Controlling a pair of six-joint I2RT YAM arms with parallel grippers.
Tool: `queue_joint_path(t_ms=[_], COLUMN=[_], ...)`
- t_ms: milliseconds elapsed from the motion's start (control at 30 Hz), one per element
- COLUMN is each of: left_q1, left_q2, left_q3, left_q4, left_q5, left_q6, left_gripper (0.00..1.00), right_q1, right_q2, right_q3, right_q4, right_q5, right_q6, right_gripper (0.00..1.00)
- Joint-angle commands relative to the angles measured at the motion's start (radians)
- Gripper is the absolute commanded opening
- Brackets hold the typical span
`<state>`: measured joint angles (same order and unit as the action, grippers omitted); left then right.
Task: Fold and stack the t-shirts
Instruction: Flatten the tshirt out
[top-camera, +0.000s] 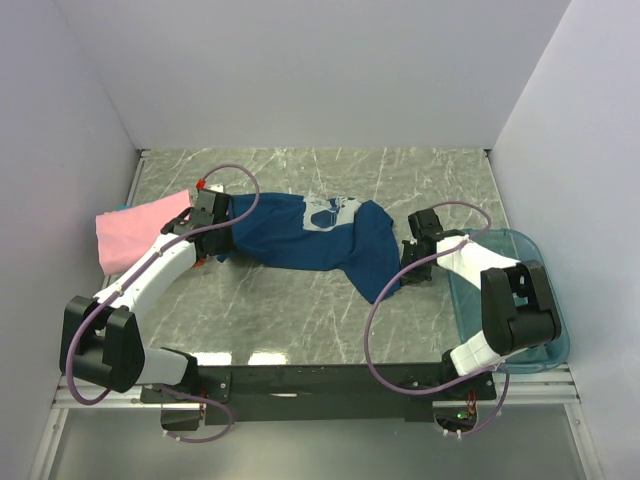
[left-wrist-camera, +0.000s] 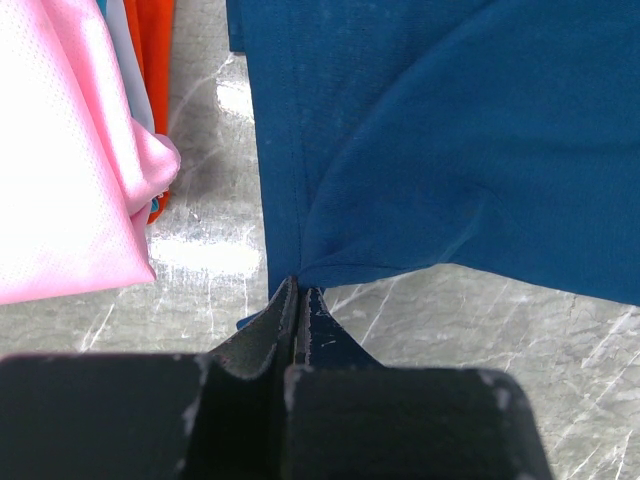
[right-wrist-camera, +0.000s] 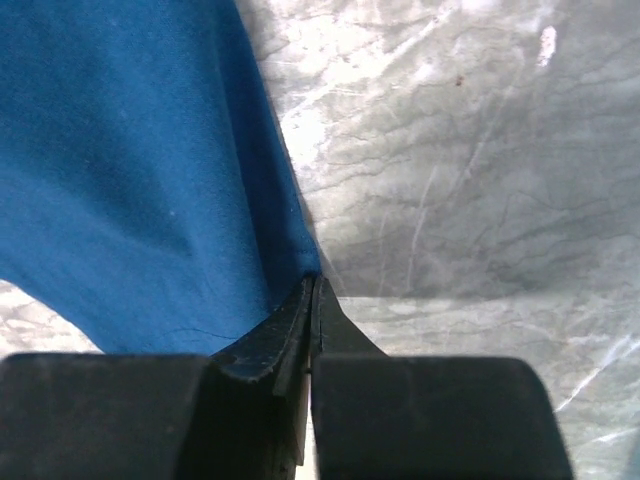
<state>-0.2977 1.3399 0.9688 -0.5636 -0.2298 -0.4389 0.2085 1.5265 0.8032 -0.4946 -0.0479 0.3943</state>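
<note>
Pinching the navy t-shirt (top-camera: 300, 235) at both ends: left gripper (left-wrist-camera: 298, 292) clamps its left edge, right gripper (right-wrist-camera: 312, 285) its right, so it's stretched lengthwise left-to-right between them over the table (top-camera: 330, 310).

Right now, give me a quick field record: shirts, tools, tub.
navy shirt: crumpled across mid table, spanning between both tools
left tool: shut, pinching the navy shirt's left edge
right tool: shut, pinching the navy shirt's right edge
pink shirt: folded, far left
orange shirt: edge showing beside the pink one
tub: far right, under right arm
</note>
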Motion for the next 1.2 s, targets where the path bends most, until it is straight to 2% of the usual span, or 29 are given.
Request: queue_joint_path(t_ms=[0,233,400,600,867,1033,1167], left_q1=[0.003,0.002,0.003,0.003,0.003,0.003,0.003], left_q2=[-0.008,-0.005,0.031,0.102,0.179,0.14,0.05], left_q3=[0.005,0.027,0.083,0.244,0.557,0.663,0.703], left_q4=[0.01,0.011,0.027,0.053,0.041,0.045,0.053], left_q5=[0.001,-0.011,-0.04,-0.059,-0.039,-0.02,-0.005], left_q6=[0.005,0.008,0.02,0.051,0.089,0.092,0.094], left_gripper=[0.0,0.0,0.0,0.0,0.0,0.0,0.0], right_q1=[-0.006,-0.017,-0.102,-0.179,-0.202,-0.204,-0.204], right_q2=[0.021,-0.026,-0.126,-0.192,-0.218,-0.259,-0.295], right_q3=[0.005,0.089,0.24,0.473,0.792,0.95,1.063], right_q4=[0.016,-0.09,-0.189,-0.292,-0.374,-0.378,-0.38], right_q5=[-0.018,0.011,-0.003,-0.024,-0.049,-0.061,-0.058], right_q6=[-0.011,-0.028,-0.048,-0.075,-0.092,-0.103,-0.121], right_gripper=[0.0,0.0,0.0,0.0,0.0,0.0,0.0])
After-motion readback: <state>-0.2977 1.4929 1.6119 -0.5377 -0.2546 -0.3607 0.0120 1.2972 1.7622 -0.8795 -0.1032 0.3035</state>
